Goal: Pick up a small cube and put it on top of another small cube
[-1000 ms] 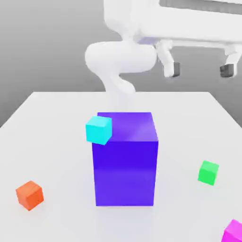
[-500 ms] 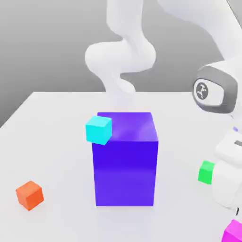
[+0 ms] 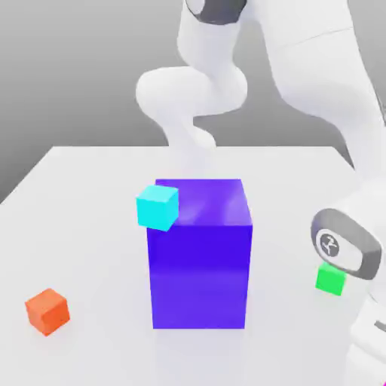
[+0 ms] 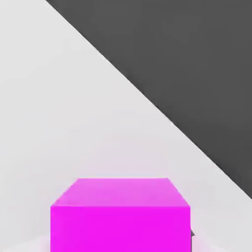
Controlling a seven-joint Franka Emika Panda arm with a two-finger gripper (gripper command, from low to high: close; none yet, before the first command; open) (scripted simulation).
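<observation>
Claw: the white gripper point(image 4: 120, 242) is closed on the small magenta cube point(image 4: 120, 229), low over the pale tabletop point(image 3: 98, 226).
Green cube: small, bright point(image 3: 331, 280), on the tabletop near the white arm point(image 3: 320, 68).
Orange cube: small point(image 3: 47, 311), on the tabletop, at the exterior view's left.
Cyan cube: small point(image 3: 157, 208), overlapping the large blue box's point(image 3: 200, 275) upper corner; contact unclear.
</observation>
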